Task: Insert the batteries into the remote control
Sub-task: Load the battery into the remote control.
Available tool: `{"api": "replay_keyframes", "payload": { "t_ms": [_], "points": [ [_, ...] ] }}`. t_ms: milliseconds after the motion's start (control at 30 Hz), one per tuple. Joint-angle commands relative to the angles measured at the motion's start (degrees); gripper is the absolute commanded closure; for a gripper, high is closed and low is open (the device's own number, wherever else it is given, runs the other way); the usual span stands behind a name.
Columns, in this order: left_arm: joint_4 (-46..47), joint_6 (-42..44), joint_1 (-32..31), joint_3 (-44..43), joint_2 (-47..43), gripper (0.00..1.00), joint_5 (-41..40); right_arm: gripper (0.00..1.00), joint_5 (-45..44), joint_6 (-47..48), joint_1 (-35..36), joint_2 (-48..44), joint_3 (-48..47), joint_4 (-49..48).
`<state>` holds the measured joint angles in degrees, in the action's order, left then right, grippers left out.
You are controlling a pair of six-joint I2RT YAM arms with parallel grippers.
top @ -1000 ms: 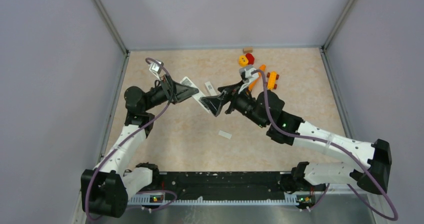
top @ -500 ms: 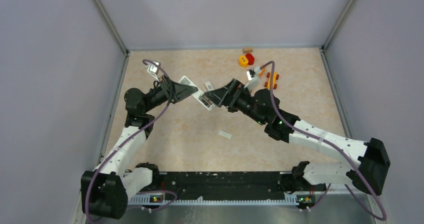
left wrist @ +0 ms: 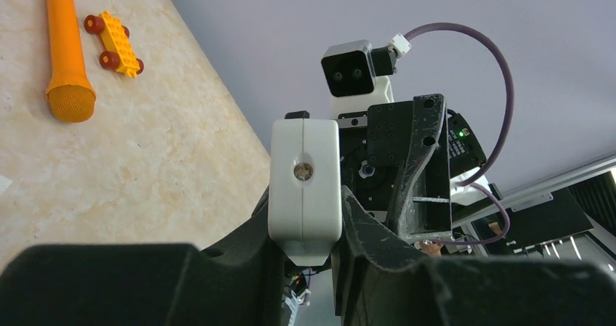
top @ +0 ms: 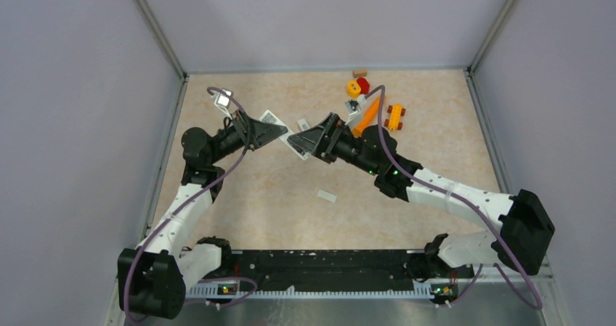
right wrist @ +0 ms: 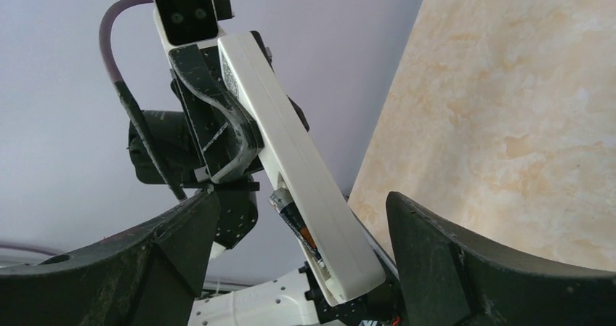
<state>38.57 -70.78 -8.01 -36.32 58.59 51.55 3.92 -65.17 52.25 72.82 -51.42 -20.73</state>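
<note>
Left fingers [left wrist: 367, 228] clamp the remote control [right wrist: 290, 148] mid-body, up off the table [top: 254, 195]. Its lower end pokes between the right fingers [right wrist: 436, 246], which gape wide and grip nothing. One battery [right wrist: 289, 216] sits in the open slot. Orange toy microphone [top: 367, 114] and yellow toy car [top: 394, 115] lie just past the right fingers, small white strip [top: 327, 195] nearer. Beige marbled table, plain lilac-grey walls [top: 312, 21].
</note>
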Motion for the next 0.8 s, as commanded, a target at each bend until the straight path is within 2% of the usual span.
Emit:
{"api": "replay_keyframes", "payload": {
  "t_ms": [0, 300, 633, 767],
  "points": [
    [2.7, 0.7, 0.0, -1.6, -1.2, 1.00, -0.2, 0.16, 2.7, -0.5, -0.4, 1.0, -2.8, -3.6],
    [3.3, 0.3, 0.0, -1.2, -1.3, 1.00, 0.3, 0.31, 4.3, -1.0, -0.4, 3.1, -3.8, -4.3],
    [3.6, 0.2, 0.0, -0.7, -1.1, 1.00, 0.9, 0.28, 5.8, -2.0, -1.2, 3.3, -2.5, -9.0],
    [3.9, 0.1, 0.0, -0.7, -1.0, 1.00, 1.0, 0.35, 6.3, -2.0, -1.4, 3.8, -2.9, -8.9]
  ]
}}
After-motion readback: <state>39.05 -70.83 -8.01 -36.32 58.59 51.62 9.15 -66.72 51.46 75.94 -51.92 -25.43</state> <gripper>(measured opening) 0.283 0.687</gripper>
